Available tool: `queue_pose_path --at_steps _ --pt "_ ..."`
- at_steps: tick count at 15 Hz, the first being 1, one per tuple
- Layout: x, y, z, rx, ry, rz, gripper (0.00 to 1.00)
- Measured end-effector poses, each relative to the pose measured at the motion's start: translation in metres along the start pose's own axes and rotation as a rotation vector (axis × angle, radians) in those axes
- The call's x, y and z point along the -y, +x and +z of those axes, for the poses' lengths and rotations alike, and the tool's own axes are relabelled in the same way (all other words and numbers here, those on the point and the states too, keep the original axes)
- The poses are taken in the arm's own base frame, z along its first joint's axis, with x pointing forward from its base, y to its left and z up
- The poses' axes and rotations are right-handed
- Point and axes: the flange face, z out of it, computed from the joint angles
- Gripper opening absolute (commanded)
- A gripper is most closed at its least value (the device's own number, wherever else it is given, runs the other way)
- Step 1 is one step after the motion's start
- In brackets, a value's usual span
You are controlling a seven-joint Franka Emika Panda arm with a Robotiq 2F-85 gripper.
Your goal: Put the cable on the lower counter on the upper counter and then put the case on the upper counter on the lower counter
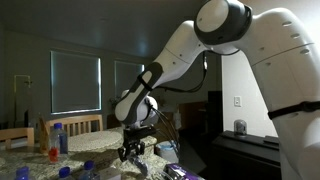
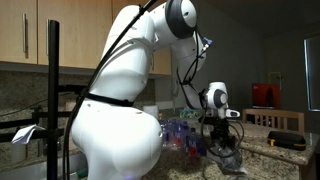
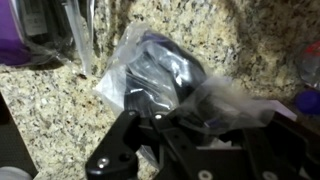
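The cable is a dark coil inside a clear plastic bag (image 3: 150, 70) that lies on the speckled granite counter (image 3: 50, 110). My gripper (image 3: 175, 120) sits at the bag's near edge, its black fingers closed into the crumpled plastic, which drapes over one finger. In both exterior views the gripper (image 1: 132, 152) (image 2: 222, 140) is low over the counter, and the bag (image 2: 228, 156) shows under the fingers. The black case sits on the counter at the right in the second exterior view.
Several plastic bottles with blue caps (image 1: 62, 138) stand on the counter near the gripper. A purple object (image 3: 25, 45) lies beside the bag. A dark raised surface (image 1: 250, 148) carries a small can (image 1: 240, 127). A screen showing red stands at the back.
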Motion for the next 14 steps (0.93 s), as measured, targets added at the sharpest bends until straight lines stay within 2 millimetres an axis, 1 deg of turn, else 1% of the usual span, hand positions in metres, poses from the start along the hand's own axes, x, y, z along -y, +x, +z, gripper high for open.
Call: queue_pose_path --at_steps 4,9,10,11,14 --pt "-0.005 0.0 -0.049 -0.02 0.01 -0.032 0.08" --pt "-0.012 0.006 -0.111 -0.072 -0.003 -0.038 0.08" --pt "-0.012 0.004 -0.12 -0.052 -0.016 -0.059 0.08" --pt "-0.012 0.004 -0.125 -0.048 -0.017 -0.063 0.08" --pt "-0.011 0.004 -0.119 -0.04 -0.019 -0.065 0.08"
